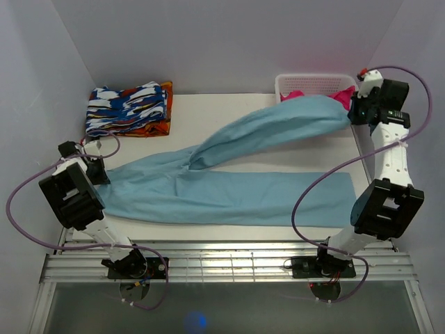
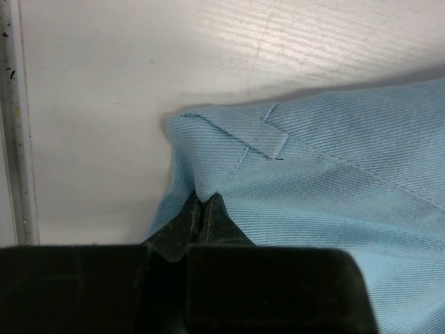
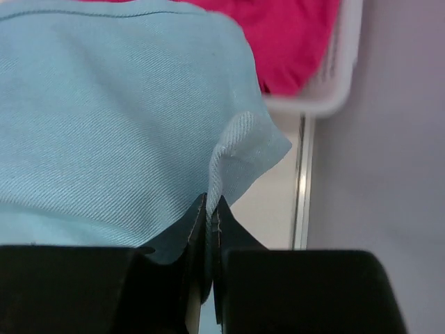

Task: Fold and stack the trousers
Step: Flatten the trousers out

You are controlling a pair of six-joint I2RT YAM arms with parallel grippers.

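The left gripper [image 2: 206, 202] has its jaws pressed together on a pinch of the trousers [image 1: 229, 196], at the waistband corner just below a belt loop [image 2: 265, 137]. The right gripper [image 3: 211, 203] is likewise clamped on the cloth, holding a hem corner that stands up as a small peak between its fingertips. In the overhead view the left arm climbs from its base at 7 o'clock, bends at the elbow and brings its wrist low over the table [image 1: 233, 115] at 9 o'clock. The right arm rises from 5 o'clock and stretches long to 1 o'clock, with its wrist at the right end of the white basket [image 1: 314, 78]. The trousers lie across the middle of the table with the waist at 9 o'clock. One leg lies flat along the near side toward 4 o'clock, and the other is raised and drawn diagonally toward 1 o'clock, its end covering the basket's front rim. A bright pink garment [image 3: 295, 42] lies in the basket, showing behind the blue cloth. A folded patterned cloth [image 1: 128, 110] sits at 11 o'clock, apart from the trousers.
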